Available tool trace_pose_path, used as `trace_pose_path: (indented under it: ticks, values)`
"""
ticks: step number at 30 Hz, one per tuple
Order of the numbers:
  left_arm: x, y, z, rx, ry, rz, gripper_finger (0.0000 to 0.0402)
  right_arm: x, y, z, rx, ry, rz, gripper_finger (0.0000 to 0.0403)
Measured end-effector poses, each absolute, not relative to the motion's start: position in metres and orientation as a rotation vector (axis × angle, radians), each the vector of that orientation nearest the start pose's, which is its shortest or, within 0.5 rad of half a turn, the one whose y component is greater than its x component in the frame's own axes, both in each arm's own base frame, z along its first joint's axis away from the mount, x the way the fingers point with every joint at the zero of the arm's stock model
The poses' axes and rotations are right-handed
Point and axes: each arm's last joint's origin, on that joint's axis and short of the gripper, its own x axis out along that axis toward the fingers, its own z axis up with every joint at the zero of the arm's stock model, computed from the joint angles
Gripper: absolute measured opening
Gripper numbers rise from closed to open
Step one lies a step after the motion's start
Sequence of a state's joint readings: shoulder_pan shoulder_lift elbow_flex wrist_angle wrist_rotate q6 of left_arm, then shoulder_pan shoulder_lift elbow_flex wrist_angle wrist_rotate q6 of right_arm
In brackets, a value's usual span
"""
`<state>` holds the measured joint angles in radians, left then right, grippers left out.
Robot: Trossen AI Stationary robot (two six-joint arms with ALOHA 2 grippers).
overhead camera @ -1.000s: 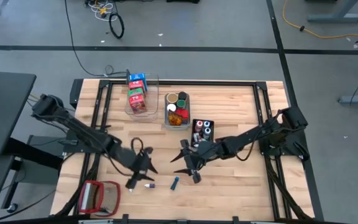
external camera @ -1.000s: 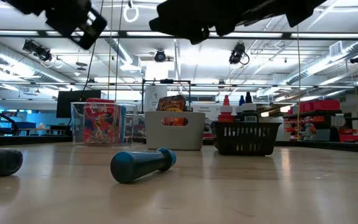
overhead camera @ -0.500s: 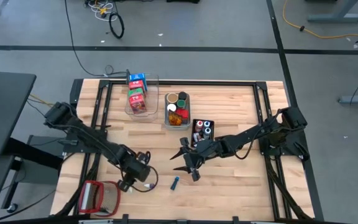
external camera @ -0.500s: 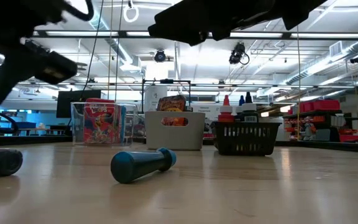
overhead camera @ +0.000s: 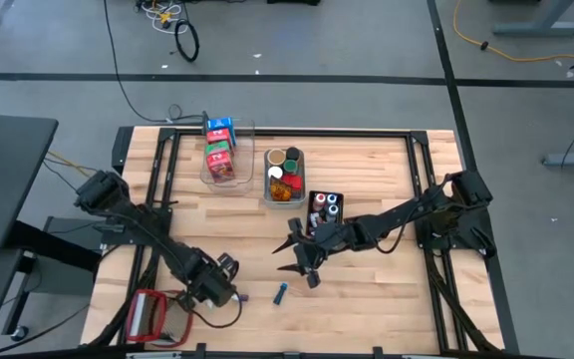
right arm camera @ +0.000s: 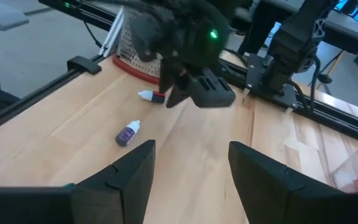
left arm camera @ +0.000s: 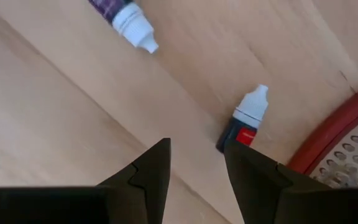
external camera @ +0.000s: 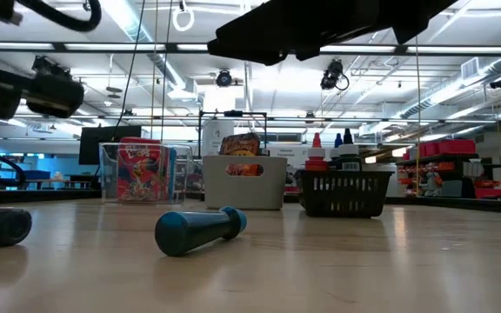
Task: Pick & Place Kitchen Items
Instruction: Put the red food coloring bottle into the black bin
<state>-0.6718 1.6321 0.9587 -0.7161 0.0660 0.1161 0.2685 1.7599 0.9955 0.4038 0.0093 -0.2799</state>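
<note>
Three small bottles lie on their sides on the wooden table near its near edge. They are a red one with a white cap [left arm camera: 243,122], a purple one with a white cap [left arm camera: 124,15] [right arm camera: 128,134] and a blue one [overhead camera: 280,292] [external camera: 200,230]. My left gripper [left arm camera: 195,163] [overhead camera: 211,291] points down over the table, open by a narrow gap with nothing in it. The red bottle lies just beyond one fingertip, beside the red-framed strainer [overhead camera: 157,314]. My right gripper [right arm camera: 191,163] [overhead camera: 302,267] hangs open above the table's middle, holding nothing.
At the far side stand a clear bin [overhead camera: 227,155] with cartons, a grey bin [overhead camera: 285,178] with jars and tins, and a black bin [overhead camera: 325,207] with small bottles. The strainer's red rim [left arm camera: 337,134] is close to my left gripper. Bare wood lies between the arms.
My left gripper has sunk and moved toward the table's near-left corner and the strainer. It has tipped from a slant to point nearly straight down, and rolled. The bottles have not moved.
</note>
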Motion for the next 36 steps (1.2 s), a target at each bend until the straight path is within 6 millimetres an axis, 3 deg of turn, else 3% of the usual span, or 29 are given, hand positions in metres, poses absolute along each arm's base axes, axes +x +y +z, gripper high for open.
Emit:
trace_pose_path:
  ticks: [11, 17, 22, 28, 36]
  values:
    - [0.231, -0.183, 0.182, 0.781, 1.161, -0.875, 0.016, 0.366, 0.097, 0.203, -0.314, 0.316, 0.293, 0.0215]
    - [0.239, -0.179, 0.181, 0.644, 1.135, -1.031, 0.016, 0.366, 0.097, 0.203, -0.314, 0.316, 0.293, 0.0215]
    - [0.247, -0.174, 0.166, 0.501, 1.215, -1.095, 0.016, 0.366, 0.096, 0.203, -0.315, 0.312, 0.29, 0.0215]
    - [0.249, -0.174, 0.148, 0.533, 1.282, -1.129, 0.016, 0.366, 0.094, 0.202, -0.315, 0.322, 0.288, 0.0215]
    - [0.244, -0.177, 0.146, 0.536, 1.321, -1.11, 0.016, 0.367, 0.093, 0.202, -0.314, 0.329, 0.285, 0.0215]
